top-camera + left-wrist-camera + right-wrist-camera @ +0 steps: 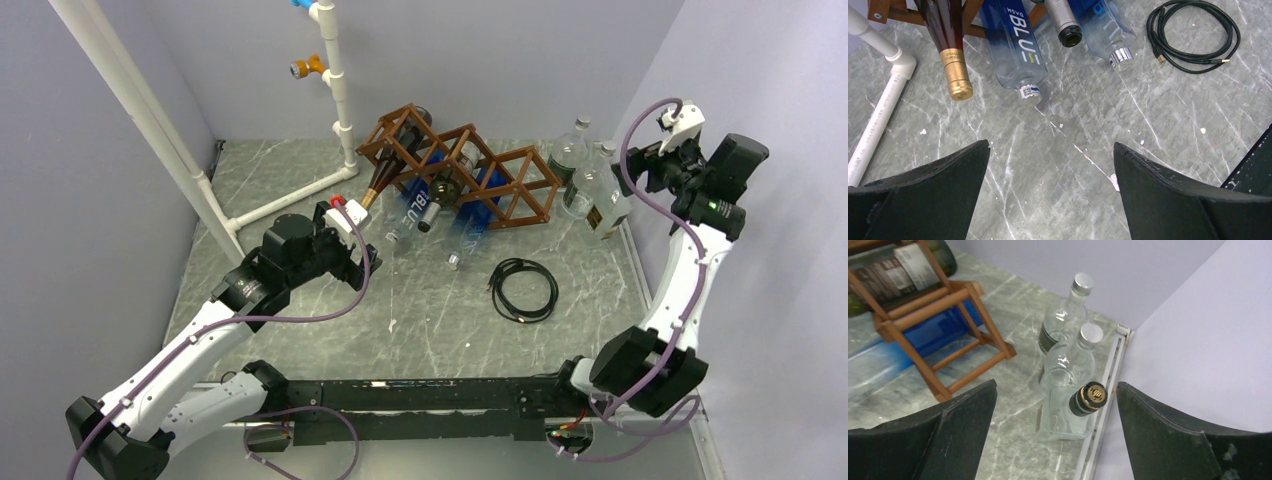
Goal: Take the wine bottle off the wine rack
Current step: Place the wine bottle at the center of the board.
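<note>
Amber glass wine bottle is lying in the brown wooden lattice wine rack; left fingers and right fingers are gaping wide, gripping nothing.

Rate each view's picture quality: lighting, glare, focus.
Top external: even light, soft shadows, the wine rack sharp. Left wrist: table crisp, a glint on the gold-capped bottle. Right wrist: highlights on the clear bottles, wall nearly washed out.

Grey marble-look table. Wooden wine rack sits at back centre. 3 clear bottles stand upright in back-R corner, bunched together just beside rack's R end. Black cable coiled in front of rack, apart from it. White PVC pipe lies flat at back L.
</note>
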Tool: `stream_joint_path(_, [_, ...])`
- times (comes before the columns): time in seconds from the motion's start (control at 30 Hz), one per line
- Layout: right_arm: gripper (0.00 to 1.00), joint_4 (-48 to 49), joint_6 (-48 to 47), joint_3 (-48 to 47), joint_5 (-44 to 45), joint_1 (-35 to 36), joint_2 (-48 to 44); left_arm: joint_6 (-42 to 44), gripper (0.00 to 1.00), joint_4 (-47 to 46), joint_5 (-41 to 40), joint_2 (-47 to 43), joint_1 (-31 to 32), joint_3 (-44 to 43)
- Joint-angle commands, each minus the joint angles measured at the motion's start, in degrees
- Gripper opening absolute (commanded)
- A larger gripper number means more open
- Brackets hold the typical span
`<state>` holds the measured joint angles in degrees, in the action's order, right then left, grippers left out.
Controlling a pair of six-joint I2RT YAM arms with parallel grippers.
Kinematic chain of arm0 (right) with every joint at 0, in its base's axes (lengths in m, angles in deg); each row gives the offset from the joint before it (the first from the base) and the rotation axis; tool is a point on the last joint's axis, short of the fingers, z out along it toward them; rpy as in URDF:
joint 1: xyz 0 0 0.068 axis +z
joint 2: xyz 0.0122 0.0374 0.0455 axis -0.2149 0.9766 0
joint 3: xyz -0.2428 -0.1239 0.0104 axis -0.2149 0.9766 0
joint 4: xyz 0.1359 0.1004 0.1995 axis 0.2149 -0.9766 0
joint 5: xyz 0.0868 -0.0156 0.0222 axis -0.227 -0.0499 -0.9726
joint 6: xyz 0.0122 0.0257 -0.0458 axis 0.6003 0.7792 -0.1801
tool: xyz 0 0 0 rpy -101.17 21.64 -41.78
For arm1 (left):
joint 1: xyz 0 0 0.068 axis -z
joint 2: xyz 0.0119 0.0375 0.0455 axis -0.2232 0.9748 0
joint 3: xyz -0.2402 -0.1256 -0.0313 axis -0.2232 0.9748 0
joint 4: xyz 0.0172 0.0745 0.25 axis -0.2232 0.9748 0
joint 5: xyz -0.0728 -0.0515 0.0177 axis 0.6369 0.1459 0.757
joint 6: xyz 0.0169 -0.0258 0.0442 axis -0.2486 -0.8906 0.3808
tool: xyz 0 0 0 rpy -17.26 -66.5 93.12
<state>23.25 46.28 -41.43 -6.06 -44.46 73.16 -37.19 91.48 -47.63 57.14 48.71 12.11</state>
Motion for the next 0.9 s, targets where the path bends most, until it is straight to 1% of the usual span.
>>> stream_joint_path(0.0, [0.92,2.7,3.1,2.9,-4.8,-0.3,-5.2,0.1,1.0,-1.3,1.1,-1.3,-0.3,-0.5])
stream_joint_path(0.2, [0.93,2.3,5.3,8.1,-10.3,-0.3,-11.5,-0.4,1.0,-1.8,1.2,-1.7,-0.3,-0.1])
stream_joint_path(0.33, [0.93,0.7,5.9,11.7,-16.3,-0.3,-14.2,-0.6,0.99,-2.0,1.2,-1.6,-0.4,0.0])
stream_joint_path(0.6, [0.94,-1.3,5.2,20.1,-24.8,-0.3,-19.3,-1.7,1.0,-2.8,2.6,-1.3,-1.4,0.3])
stream_joint_path(0.7, [0.94,-2.3,4.5,23.0,-27.3,-0.3,-20.9,-3.0,0.99,-3.8,4.8,-1.2,-2.8,0.5])
stream_joint_path(0.8, [0.94,-3.1,4.2,26.1,-29.4,-0.2,-22.3,-4.8,1.0,-5.6,9.0,-0.9,-4.7,0.8])
stream_joint_path(0.87, [0.94,0.5,7.0,31.3,-32.0,-0.2,-23.7,-8.1,0.99,-7.3,12.0,-0.3,-6.7,0.9])
